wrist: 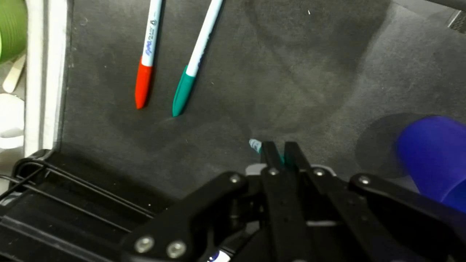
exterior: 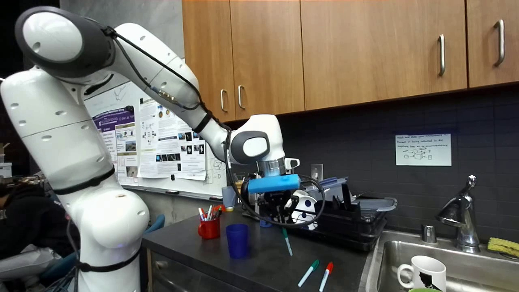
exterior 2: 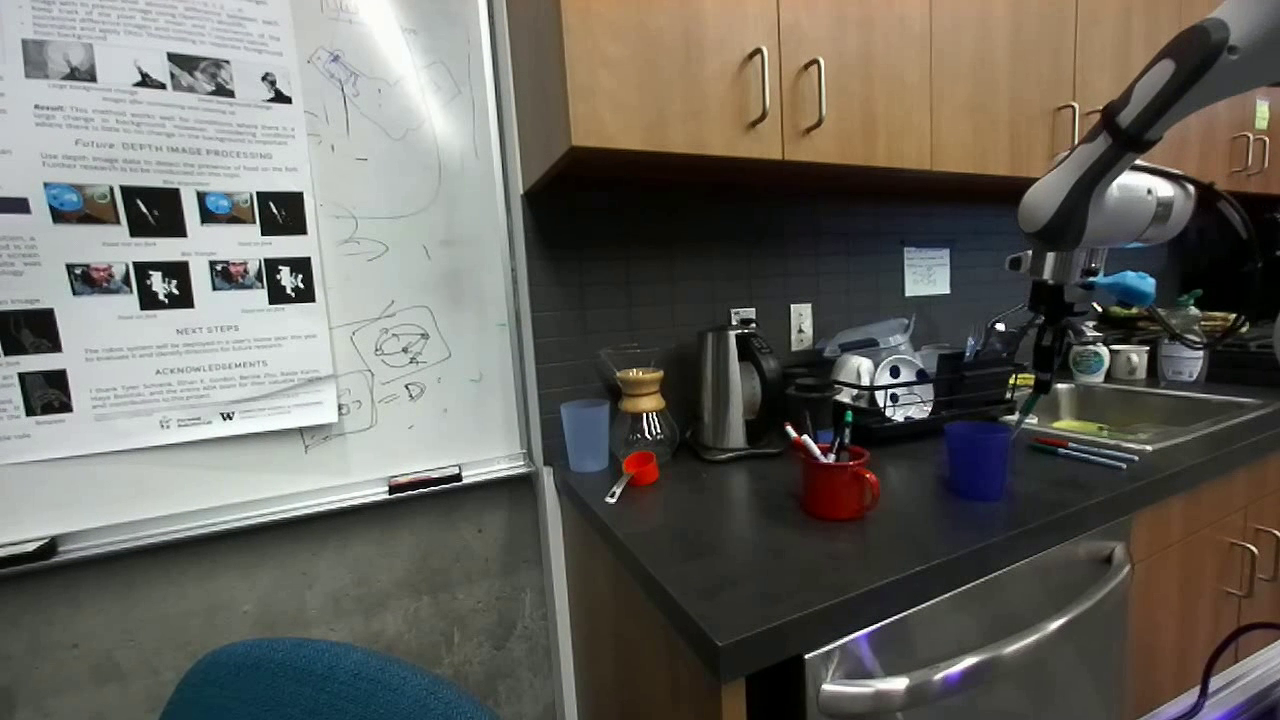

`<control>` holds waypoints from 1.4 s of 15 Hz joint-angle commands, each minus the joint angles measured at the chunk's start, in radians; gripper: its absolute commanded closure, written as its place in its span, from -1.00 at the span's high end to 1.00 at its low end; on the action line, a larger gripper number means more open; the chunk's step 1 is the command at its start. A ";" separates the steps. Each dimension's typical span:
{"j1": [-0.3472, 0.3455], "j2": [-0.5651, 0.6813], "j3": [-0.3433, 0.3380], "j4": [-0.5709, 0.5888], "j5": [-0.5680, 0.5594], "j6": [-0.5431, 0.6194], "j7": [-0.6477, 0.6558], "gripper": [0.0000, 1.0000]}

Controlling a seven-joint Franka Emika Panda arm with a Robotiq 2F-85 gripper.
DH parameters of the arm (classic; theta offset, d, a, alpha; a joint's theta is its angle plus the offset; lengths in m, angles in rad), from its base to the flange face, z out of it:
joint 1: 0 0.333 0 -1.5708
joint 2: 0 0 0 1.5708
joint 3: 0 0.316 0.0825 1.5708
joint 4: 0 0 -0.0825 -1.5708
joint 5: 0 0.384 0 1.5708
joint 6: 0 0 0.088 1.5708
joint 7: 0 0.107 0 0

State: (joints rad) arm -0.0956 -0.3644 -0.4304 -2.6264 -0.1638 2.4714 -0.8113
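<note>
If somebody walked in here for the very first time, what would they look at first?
Probably the big white robot arm, which takes up much of the left side in an exterior view. Then perhaps its gripper, pinching a slanted green-capped marker over the dark counter. The bright blue cup and red mug stand apart on that counter.
</note>
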 commanded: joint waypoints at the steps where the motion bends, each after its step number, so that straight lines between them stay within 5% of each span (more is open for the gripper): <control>1: -0.011 0.106 -0.001 0.058 0.076 -0.009 -0.071 -0.95; 7: -0.066 0.206 0.002 0.104 0.144 -0.029 -0.121 -0.95; 21: -0.189 0.375 0.047 0.136 0.113 -0.081 -0.158 -0.95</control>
State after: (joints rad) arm -0.2550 -0.0039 -0.4111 -2.5012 -0.0436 2.4053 -0.9501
